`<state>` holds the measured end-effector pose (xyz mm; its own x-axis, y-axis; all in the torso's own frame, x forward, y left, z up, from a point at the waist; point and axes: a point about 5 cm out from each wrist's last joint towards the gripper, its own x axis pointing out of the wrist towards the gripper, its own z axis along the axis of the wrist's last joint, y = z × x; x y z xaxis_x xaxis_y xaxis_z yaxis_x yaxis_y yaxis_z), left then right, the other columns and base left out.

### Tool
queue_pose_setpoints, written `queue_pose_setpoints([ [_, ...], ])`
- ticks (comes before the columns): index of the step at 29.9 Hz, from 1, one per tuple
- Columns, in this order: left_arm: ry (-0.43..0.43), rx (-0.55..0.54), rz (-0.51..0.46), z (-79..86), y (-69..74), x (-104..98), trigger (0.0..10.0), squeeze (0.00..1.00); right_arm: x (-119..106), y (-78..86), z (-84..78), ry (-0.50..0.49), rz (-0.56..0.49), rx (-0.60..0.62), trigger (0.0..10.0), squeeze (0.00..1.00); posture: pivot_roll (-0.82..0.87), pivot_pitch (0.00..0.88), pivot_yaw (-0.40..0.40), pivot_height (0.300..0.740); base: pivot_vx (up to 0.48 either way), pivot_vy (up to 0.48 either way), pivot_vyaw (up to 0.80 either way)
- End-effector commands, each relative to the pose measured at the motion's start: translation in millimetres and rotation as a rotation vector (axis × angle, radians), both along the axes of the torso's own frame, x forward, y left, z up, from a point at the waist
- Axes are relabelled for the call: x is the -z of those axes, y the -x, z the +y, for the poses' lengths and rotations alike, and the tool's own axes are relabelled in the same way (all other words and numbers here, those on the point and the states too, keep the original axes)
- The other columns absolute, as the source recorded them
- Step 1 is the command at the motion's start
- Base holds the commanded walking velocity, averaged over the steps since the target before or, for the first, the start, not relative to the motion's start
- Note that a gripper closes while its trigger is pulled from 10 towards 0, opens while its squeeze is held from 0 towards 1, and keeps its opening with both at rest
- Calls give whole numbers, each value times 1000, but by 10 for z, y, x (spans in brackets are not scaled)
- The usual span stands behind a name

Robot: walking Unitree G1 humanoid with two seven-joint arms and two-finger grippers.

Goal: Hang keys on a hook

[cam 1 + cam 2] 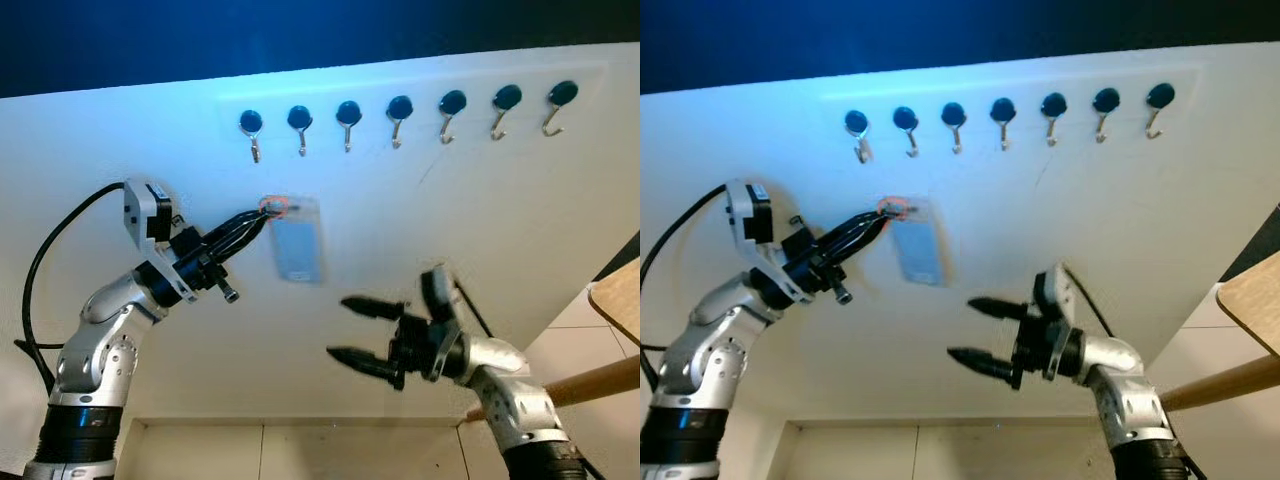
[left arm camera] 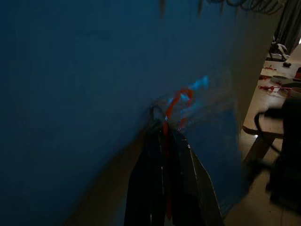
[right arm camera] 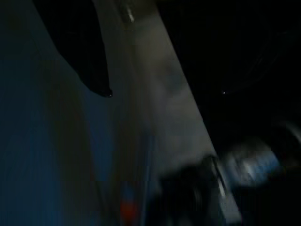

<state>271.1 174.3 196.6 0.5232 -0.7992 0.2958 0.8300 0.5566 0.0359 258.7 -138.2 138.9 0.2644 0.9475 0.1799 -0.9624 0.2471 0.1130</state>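
— What did the keys (image 1: 295,238) look like?
— A blurred, pale translucent tag hanging from an orange-red ring, pinched by the left gripper (image 1: 262,213) against the white wall (image 1: 420,240), below the row of hooks (image 1: 400,119).
— The hooks?
— Thin curved metal under round black knobs.
— And the right gripper (image 1: 355,330)?
— Fingers spread, holding nothing.

Wall (image 1: 480,260): smooth, matt white. Hooks (image 1: 398,118): shiny metal w/ dark glossy round caps, row at 12 o'clock. Tag (image 1: 297,243) in left gripper (image 1: 268,210): clear glossy plastic, bluish, w/ thin red loop (image 2: 181,96). Both arms (image 1: 100,330): silver metal, satin sheen; fingers (image 1: 365,365) matt black, right gripper (image 1: 352,330) incl. Table edge (image 1: 618,300) at 3 o'clock: pale wood, smooth.
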Motion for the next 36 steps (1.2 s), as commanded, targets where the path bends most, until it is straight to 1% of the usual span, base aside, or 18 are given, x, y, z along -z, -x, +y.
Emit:
queue_pose_setpoints([
  [1, -41, 33, -29, 4, 63, -40, 10000, 0, -65, 24, 19, -53, 5, -18, 10000, 1000, -104, 64, 87, 740, 0, 0, 0],
  [2, -41, 33, -29, 4, 63, -40, 10000, 0, -65, 24, 19, -53, 5, -18, 10000, 1000, -104, 64, 87, 740, 0, 0, 0],
  [4, -61, 79, -32, 10, 148, -41, 10000, 0, -109, 61, 36, -78, 6, -51, 10000, 1000, -101, 57, 84, 740, 0, 0, 0],
  [6, -80, 113, -34, 24, 216, -41, 10000, 0, -112, 86, 46, -70, 10, -64, 10000, 1000, -101, 57, 84, 740, 0, 0, 0],
  [7, -89, 120, -35, 29, 234, -42, 10000, 0, -97, 91, 52, -58, 15, -64, 10000, 757, -101, 57, 84, 740, 0, 0, 0],
  [9, -94, 123, -37, 32, 243, -43, 10000, 0, -88, 94, 56, -49, 19, -63, 10000, 757, -101, 57, 84, 740, 0, 0, 0],
  [10, -96, 125, -39, 30, 252, -51, 10000, 0, -78, 99, 63, -40, 30, -60, 10000, 114, -96, 52, 82, 740, 0, 0, 0],
  [11, -96, 125, -39, 30, 252, -51, 10000, 0, -78, 99, 63, -40, 30, -60, 10000, 114, -96, 52, 82, 740, 0, 0, 0],
  [12, -107, 130, -45, 18, 264, -59, 10000, 0, -61, 89, 80, -22, 37, -47, 10000, 0, -96, 52, 82, 740, 0, 0, 0],
  [15, -129, 149, -52, -19, 294, -66, 10000, 0, -51, 64, 121, -1, 41, -22, 10000, 0, -96, 52, 82, 740, 0, 0, 0],
  [21, -149, 146, -64, -75, 289, -73, 10000, 0, -67, 58, 298, -30, 77, -49, 10000, 0, -95, 54, 83, 740, 0, 0, 0],
  [22, -159, 151, -64, -94, 291, -66, 10000, 0, -81, 47, 357, -35, 74, -50, 10000, 0, -92, 57, 85, 740, 0, 0, 0],
  [27, -168, 153, -62, -112, 296, -54, 10000, 0, -101, 43, 410, -42, 68, -55, 10000, 0, -92, 57, 85, 740, 0, 0, 0],
  [28, -181, 149, -62, -130, 293, -43, 10000, 0, -113, 24, 458, -39, 59, -48, 8392, 0, -90, 59, 84, 740, 0, 0, 0],
  [29, -187, 149, -61, -138, 296, -34, 10000, 0, -112, -6, 472, -37, 59, -26, 1373, 0, -90, 59, 84, 740, 0, 0, 0],
  [31, -191, 150, -60, -143, 300, -28, 10000, 0, -110, -28, 481, -35, 59, -10, 1373, 0, -90, 59, 84, 740, 0, 0, 0],
  [32, -193, 151, -58, -145, 304, -23, 10000, 0, -109, -36, 484, -34, 60, -5, 0, 0, -90, 59, 84, 740, 0, 0, 0],
  [36, -197, 154, -56, -152, 310, -16, 10000, 0, -119, -47, 486, -34, 56, 2, 0, 0, -89, 61, 82, 740, 0, 0, 0],
])
